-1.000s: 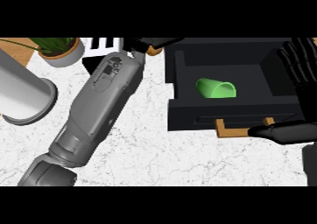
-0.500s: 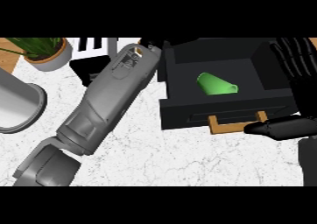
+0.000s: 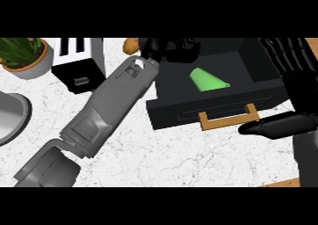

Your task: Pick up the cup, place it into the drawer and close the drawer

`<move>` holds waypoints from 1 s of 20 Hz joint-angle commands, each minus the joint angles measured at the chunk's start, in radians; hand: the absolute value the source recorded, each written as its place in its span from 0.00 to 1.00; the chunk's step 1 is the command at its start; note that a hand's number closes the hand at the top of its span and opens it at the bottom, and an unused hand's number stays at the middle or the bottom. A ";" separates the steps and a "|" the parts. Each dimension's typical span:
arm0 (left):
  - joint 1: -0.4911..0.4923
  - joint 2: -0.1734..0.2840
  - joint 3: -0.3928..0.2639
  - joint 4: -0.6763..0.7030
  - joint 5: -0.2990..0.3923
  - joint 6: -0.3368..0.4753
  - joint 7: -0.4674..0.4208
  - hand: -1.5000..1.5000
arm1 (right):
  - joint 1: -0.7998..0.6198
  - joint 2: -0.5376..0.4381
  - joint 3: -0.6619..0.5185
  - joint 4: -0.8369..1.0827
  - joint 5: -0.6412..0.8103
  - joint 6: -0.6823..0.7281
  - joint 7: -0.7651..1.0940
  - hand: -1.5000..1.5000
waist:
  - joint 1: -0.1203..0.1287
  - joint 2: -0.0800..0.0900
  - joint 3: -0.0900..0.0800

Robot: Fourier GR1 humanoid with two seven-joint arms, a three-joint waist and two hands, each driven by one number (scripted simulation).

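A black box-shaped drawer [image 3: 187,112] sits open in the upper middle of the frame, on a white marble counter [image 3: 187,162]. Inside the drawer lies a small bright green cup [image 3: 207,80]. The cup is tipped on its side, with its wide end toward the lower right. Nothing else shows in the drawer. On the drawer's front, low down, is a tan wooden handle [image 3: 228,118] shaped like a flat loop.

The left hand [image 3: 171,47] is black and shows at the top of the frame, at the back left edge of the drawer. Its grey forearm runs down to the lower left corner. Its fingers look curled, but they are dark against the dark drawer, so it is hard to tell if they hold anything. They are not on the cup.

The right hand [image 3: 298,88] is black and shows at the right edge of the frame, just beside the drawer's right wall. Its fingers are straight and point up. Its thumb sticks out to the left, near the drawer's front right corner.

In the upper left corner stands a green plant in a pale round pot [image 3: 22,57]. Next to it is a black and white toaster [image 3: 78,61]. A grey round metal pot [image 3: 7,118] shows at the left edge.
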 commanded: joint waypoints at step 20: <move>0.050 0.000 0.080 -0.071 0.331 0.029 -0.298 0.00 | 0.065 -0.156 0.327 -0.037 0.034 0.386 0.151 0.00 | 0.067 -0.021 -0.003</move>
